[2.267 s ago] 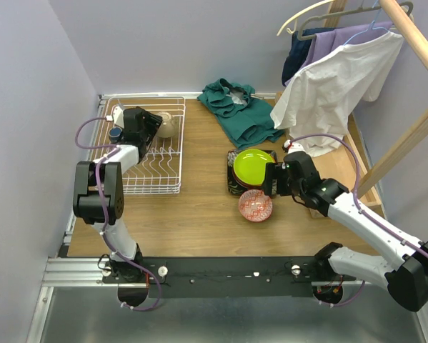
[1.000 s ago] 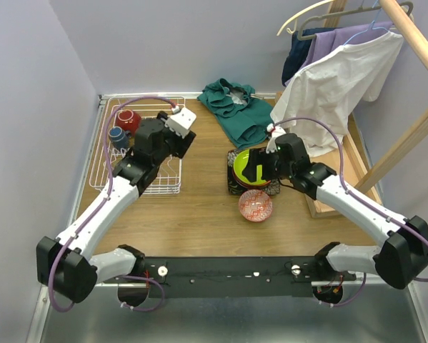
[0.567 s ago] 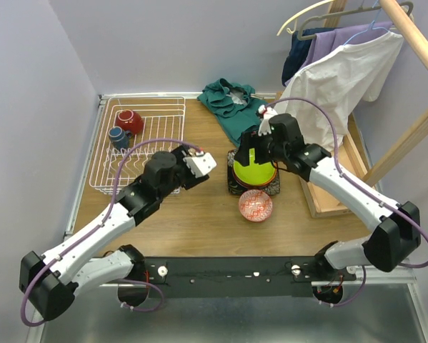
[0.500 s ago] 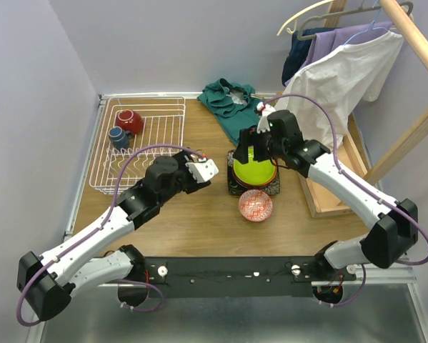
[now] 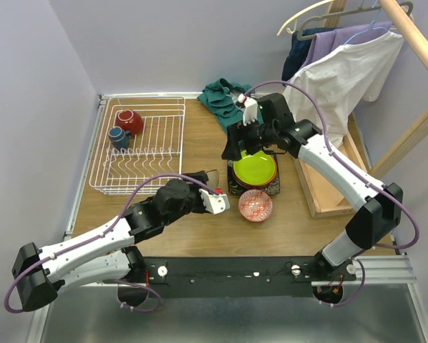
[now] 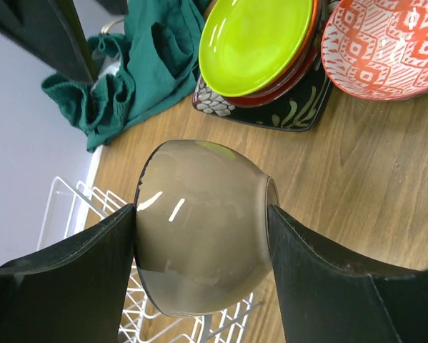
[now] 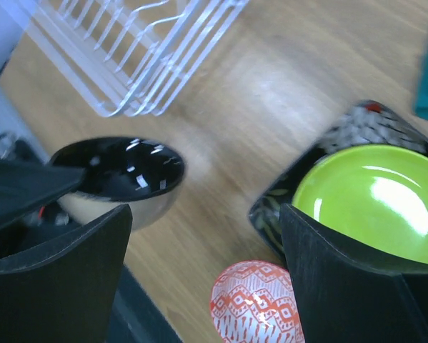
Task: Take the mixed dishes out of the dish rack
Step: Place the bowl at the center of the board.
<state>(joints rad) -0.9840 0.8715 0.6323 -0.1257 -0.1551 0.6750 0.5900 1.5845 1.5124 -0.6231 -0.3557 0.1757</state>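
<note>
Two arms are holding very different poses over the wooden tabletop (image 5: 199, 146). The right arm (image 5: 342, 175) is rising from its base at the near right, bending at the elbow and arching back toward the middle. The right pincer (image 5: 235, 146) is hanging above the rear left edge of the plate stack, its jaws spread wide with nothing between them. The left arm (image 5: 92, 243) is lying low, stretched out from the near left toward the centre, its wrist ending between the rack and the stack. The dish rack (image 5: 138, 153), a white wire basket with a row of upright tines, is sitting at the far left of the tabletop. Right of it the black square floral plate (image 6: 292, 118) is carrying the red and orange plates (image 6: 289, 87), seen only as rims. The lime-green plate (image 5: 255, 166) is lying flat on top of them, glossy and face up. The left pincer (image 6: 199, 214) is clamping the beige bowl (image 6: 199, 243) between its rim and its foot, one finger on each. The bowl is smooth beige outside and shiny black inside. It is being held near the rack's near right corner, tipped well off upright, its axis running from the mouth on the rack side to the foot ring on the plates' side. It is not touching the wood. The red-patterned bowl (image 5: 255, 206) is sitting upright just in front of the stack. The red cup (image 5: 129, 120) and the dark-blue mug (image 5: 118, 136) are sitting in the rack's far left corner.
</note>
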